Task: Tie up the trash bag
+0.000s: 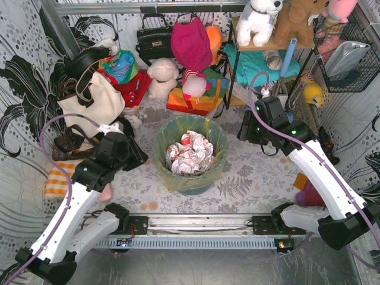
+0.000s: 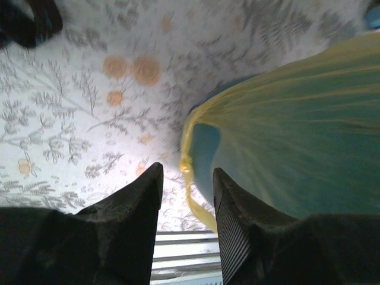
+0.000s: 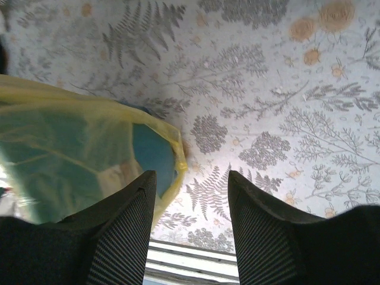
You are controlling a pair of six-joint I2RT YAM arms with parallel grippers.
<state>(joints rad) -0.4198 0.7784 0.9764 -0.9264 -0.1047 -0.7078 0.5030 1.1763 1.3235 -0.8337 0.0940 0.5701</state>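
The trash bag (image 1: 190, 155) is thin yellow-green plastic lining a teal round bin (image 1: 196, 189) in the middle of the floral table, with crumpled white paper inside. My left gripper (image 1: 123, 149) hangs just left of the bin, my right gripper (image 1: 254, 127) just right of it. In the left wrist view my left gripper (image 2: 187, 172) stands open, and a thin yellow strip of the trash bag (image 2: 285, 130) edge lies on the bin beyond the fingers. In the right wrist view my right gripper (image 3: 191, 175) is open over bare cloth, with the trash bag (image 3: 71, 136) rim beside its left finger (image 3: 127, 231).
A cream tote bag with black handles (image 1: 89, 102) stands at the back left, and an orange-striped cloth (image 1: 59, 178) lies by the left arm. Plush toys (image 1: 191, 47), a black handbag (image 1: 154, 38) and a shelf (image 1: 261, 59) fill the back. A metal rail (image 1: 199, 223) runs along the near edge.
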